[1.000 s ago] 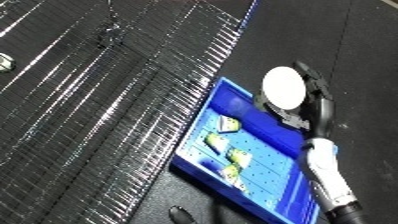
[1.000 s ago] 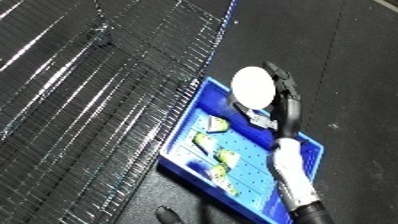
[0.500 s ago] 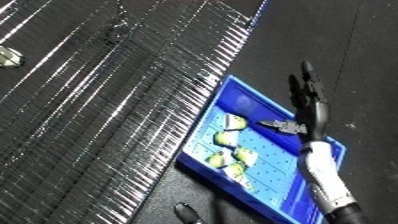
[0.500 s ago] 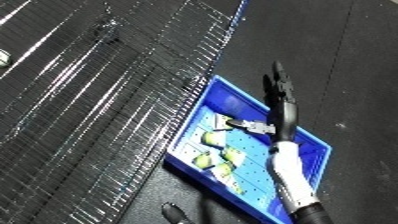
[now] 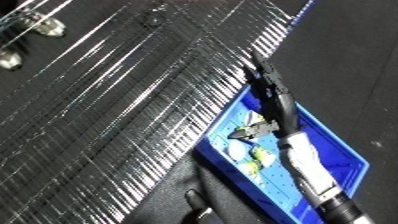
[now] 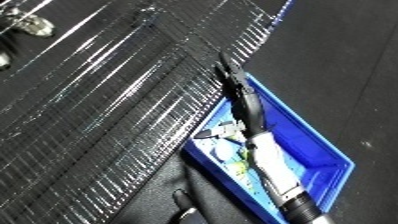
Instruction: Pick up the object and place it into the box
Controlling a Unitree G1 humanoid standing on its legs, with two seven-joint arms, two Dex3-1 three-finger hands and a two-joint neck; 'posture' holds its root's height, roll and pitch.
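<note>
Left hand [image 5: 197,200]: only a dark finger-like tip shows at the lower middle edge of the frame, on the dark table [image 5: 355,75]; whether it is open or curled cannot be told.
Right forearm [image 5: 306,162]: white and silver, rising from the lower right corner over the bin.
Bin [image 5: 342,145]: blue, lower right of the frame, its long axis running lower right to upper left, beside the ribbed sheet.
Bin contents [image 5: 253,150]: small pale and yellow-green pieces lie on the floor at the near left end; which of them is the task's object cannot be told.
Right hand [image 5: 271,97]: black, fingers stretched straight toward the upper left, along the bin's long axis and past its far rim; it holds nothing that shows.
Key relation: the pieces lie below and left of the right hand, closer to its wrist than to its fingertips; the right hand is far nearer than the left.
Judgement: the object seems already in the bin, so the next move is probably to draw the hand clear.
Ribbed sheet [image 5: 133,100]: shiny, striped, filling the left and upper frame.
</note>
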